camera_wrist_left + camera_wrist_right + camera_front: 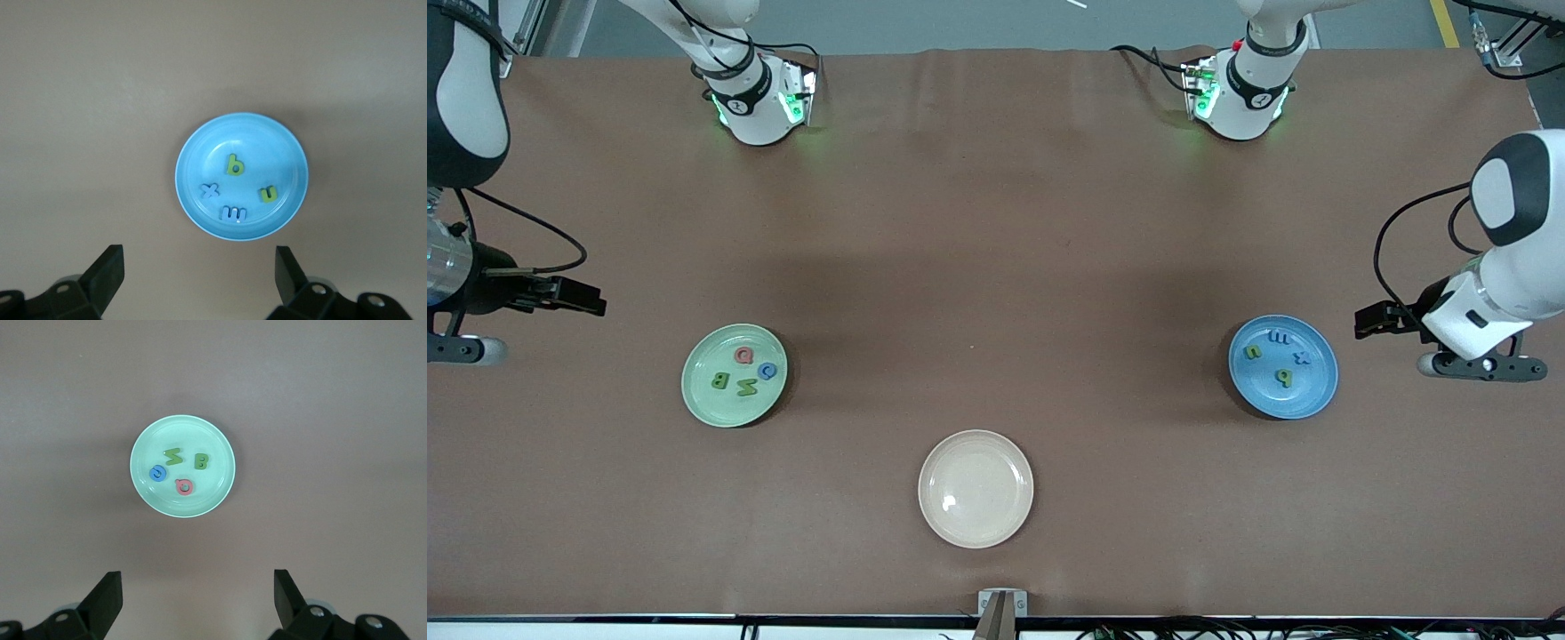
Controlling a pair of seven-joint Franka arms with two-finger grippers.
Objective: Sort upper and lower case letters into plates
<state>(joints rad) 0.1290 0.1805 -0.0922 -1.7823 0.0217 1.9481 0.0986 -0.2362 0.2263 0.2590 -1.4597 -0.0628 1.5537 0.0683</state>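
Observation:
The mint green plate (704, 402) lies toward the right arm's end of the table. It holds a red Q (743, 356), a blue C (767, 370), a green B (719, 381) and a green M (745, 387). The blue plate (1307, 393) lies toward the left arm's end and holds a green u (1253, 352), a blue m (1280, 338), a blue x (1302, 358) and a green b (1283, 378). My left gripper (1371, 320) is open and empty, in the air beside the blue plate (283, 150). My right gripper (587, 298) is open and empty, in the air beside the green plate (207, 437).
A cream-beige plate (975, 488) lies empty in the middle, nearer to the front camera than the other two. Brown cloth covers the table. Both arm bases stand along the table's edge farthest from the front camera.

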